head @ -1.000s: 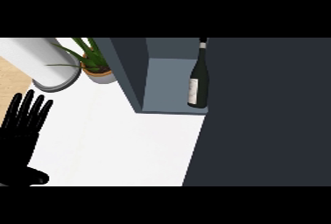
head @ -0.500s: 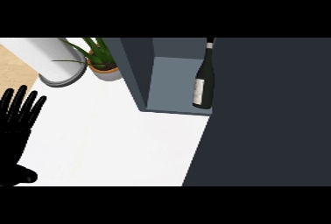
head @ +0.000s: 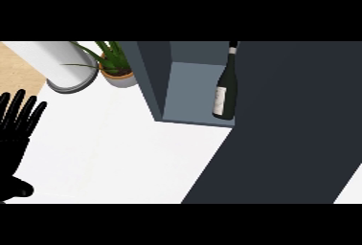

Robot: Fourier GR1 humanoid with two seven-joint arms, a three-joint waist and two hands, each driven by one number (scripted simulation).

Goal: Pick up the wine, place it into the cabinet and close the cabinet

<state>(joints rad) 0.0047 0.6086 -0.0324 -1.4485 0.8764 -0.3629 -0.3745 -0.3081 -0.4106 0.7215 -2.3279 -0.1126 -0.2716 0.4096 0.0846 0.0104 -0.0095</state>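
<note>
From the head view we see a white counter (head: 113,153) with a paper towel roll (head: 60,64) and a potted plant (head: 113,67) at its far edge. The wine (head: 225,83) stands upright inside the open cabinet (head: 191,91), beside its dark door (head: 290,124). Our left hand (head: 16,129) rests released, fingers straight, at the left edge; bare counter lies between it and the cabinet.

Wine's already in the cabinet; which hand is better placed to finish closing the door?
Probably right, though unseen: the door covers the view's right. The left hand rests open, far from the wine.
</note>
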